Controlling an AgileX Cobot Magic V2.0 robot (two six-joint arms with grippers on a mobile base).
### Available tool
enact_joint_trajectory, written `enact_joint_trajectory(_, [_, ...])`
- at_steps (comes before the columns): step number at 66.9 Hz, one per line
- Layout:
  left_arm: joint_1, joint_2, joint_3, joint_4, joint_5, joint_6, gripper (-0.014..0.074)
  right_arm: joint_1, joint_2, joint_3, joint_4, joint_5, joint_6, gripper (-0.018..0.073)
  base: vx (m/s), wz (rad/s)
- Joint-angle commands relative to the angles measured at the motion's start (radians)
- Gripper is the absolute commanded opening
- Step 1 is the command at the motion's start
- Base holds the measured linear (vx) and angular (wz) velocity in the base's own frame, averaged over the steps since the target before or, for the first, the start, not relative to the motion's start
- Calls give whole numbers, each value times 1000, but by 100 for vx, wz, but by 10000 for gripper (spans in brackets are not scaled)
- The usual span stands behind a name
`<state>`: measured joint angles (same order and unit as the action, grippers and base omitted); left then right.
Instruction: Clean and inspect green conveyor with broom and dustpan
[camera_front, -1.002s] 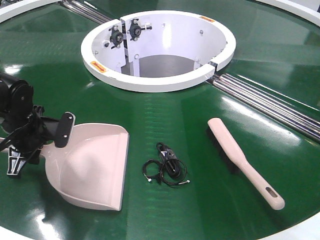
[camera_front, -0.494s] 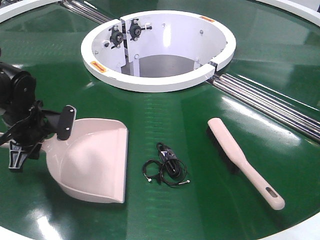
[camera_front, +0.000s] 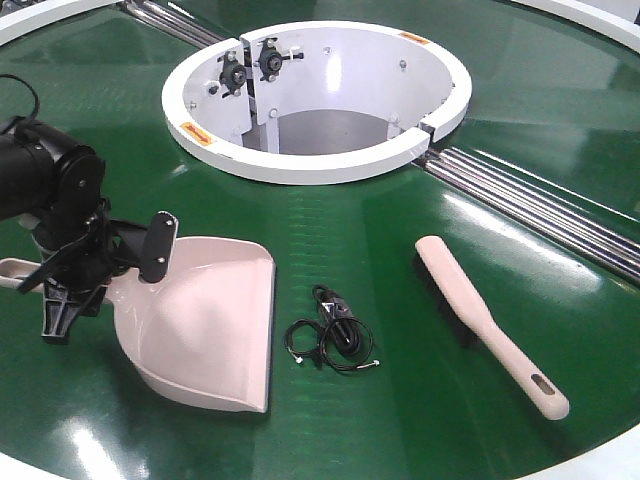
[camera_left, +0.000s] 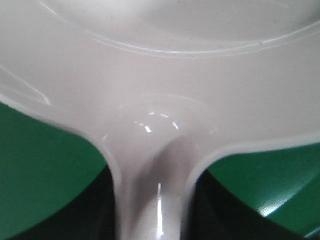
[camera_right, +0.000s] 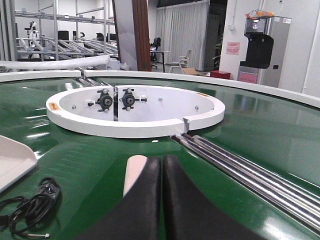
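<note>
Exterior front-facing view, stock as found:

- Green conveyor (camera_front: 300, 250): glossy belt, silver roller strips (camera_front: 540, 205) to the right, white ring hub (camera_front: 320, 160) at centre
- Dustpan (camera_front: 205, 320): on the left of the belt, open lip turned right towards a black cable bundle (camera_front: 335, 340), near it but not touching; whether the lip rests on the belt or hangs just above it cannot be told
- Left gripper (camera_front: 105, 280): fingers closed on the neck of the dustpan's handle, confirmed in the left wrist view, where the pale neck runs down between two dark fingers
- Broom (camera_front: 480, 320): lying free on the right of the belt, bristle head towards the hub, slotted handle end nearest the rim, well apart from the dustpan
- Right gripper (camera_right: 162, 160): absent from the front view; in the right wrist view its two black fingers are pressed together with nothing between them, well above the belt, the broom's pale head showing just past them

Step in hand, by judgement: placing the dustpan beside the cable bundle. To do it well, lay the lip flat against the belt, mouth square to the bundle, and hold the handle steady, so the broom can sweep leftwards into the scoop. The cable's loops may snag or ride over a raised lip
</note>
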<state>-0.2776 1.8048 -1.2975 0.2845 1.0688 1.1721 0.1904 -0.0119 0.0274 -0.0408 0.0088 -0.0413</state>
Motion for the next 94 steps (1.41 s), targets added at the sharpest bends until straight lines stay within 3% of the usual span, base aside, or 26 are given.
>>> enact_joint_trajectory(1, [-12,-28,-30,10,27,-39,-8,0,-10,3,-1,-71,-8,-8,0,0])
enact_joint_trajectory(16, [-15,-7,-38,76,123,-80,-8,0,-10,3,-1,-71,-8,-8,0,0])
enact_joint_trajectory(27, [-15,-7,-38,86,125,-89,-8,0,-10,3,-1,-71,-8,-8,0,0])
enact_joint_trajectory(48, [-16,-10,-40,85,122,-177,-7,0,-10,3,-1,-71,-8,-8,0,0])
enact_joint_trajectory(94, [-86,-10,-40,165,103,-199,-6,0,-10,3,-1,-71,-8,-8,0,0])
